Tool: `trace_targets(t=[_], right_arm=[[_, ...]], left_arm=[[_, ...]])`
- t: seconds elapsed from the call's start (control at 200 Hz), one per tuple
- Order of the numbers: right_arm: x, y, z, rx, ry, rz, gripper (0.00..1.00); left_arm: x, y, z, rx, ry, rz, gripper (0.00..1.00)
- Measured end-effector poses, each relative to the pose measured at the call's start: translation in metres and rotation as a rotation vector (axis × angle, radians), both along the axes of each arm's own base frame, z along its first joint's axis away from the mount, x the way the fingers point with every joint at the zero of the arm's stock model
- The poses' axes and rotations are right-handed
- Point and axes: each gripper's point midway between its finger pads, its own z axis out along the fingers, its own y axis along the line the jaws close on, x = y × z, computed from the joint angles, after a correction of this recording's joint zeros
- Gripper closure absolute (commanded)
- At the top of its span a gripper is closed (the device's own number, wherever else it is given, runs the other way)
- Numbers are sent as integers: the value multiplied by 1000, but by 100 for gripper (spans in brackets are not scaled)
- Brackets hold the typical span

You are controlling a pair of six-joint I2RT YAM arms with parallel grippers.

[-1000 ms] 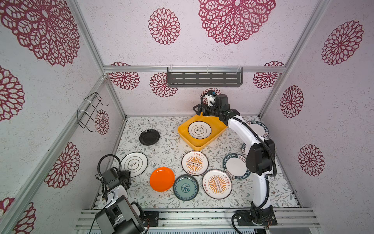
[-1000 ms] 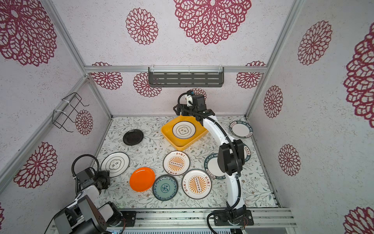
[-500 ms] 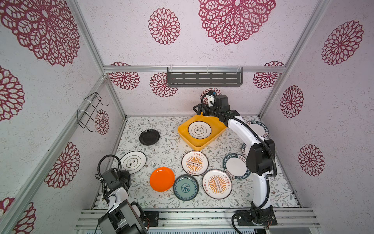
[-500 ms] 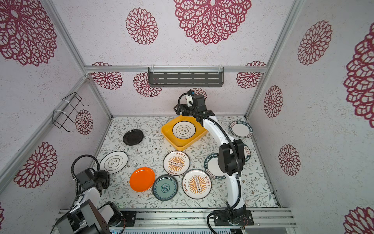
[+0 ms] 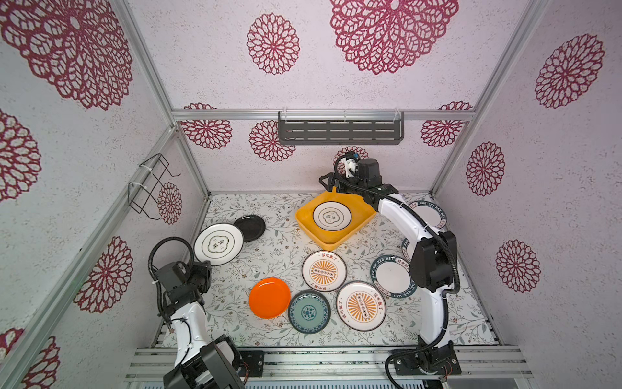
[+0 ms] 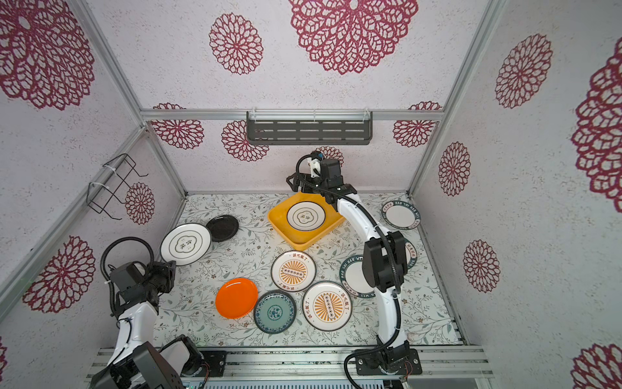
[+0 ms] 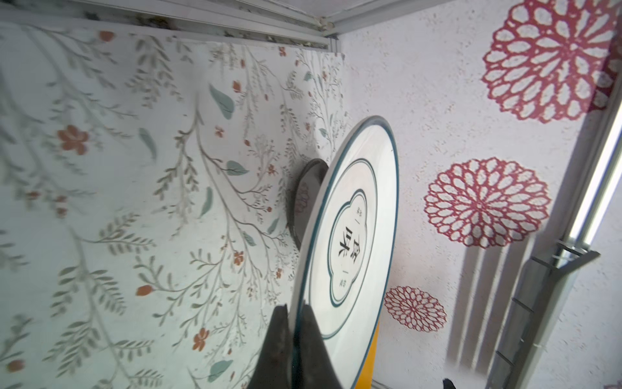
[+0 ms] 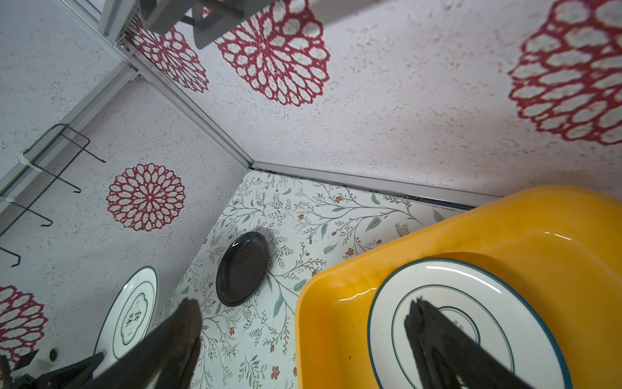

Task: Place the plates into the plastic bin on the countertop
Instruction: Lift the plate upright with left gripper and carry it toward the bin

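Rim of black-ringed plate (image 7: pixel 353 219) tight in left hand (image 7: pixel 293 310)

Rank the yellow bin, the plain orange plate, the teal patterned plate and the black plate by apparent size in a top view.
1. yellow bin: largest.
2. plain orange plate and teal patterned plate: look alike, not ranked.
3. black plate: smallest-looking, though it lies farther from the camera and its edge is partly hidden.

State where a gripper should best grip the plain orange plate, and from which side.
Probably the raised rim at its left edge in a top view: the orange plate lies flat, the teal plate crowds its right, and bare countertop lies left.
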Motion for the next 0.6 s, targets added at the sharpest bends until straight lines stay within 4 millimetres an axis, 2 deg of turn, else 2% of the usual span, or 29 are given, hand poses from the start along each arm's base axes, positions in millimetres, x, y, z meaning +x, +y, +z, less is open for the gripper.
trace_targets(t=[0.21, 0.3, 0.6], right_arm=[[3, -3, 10, 63, 5, 1, 1], [9, -10, 16, 97, 4, -15, 1], [14, -22, 21, 152, 24, -14, 3]], left_arm=[[56, -41, 49, 48, -72, -217, 100], [81, -61, 63, 60, -97, -302, 100], [152, -128, 74, 72, -116, -536, 100]])
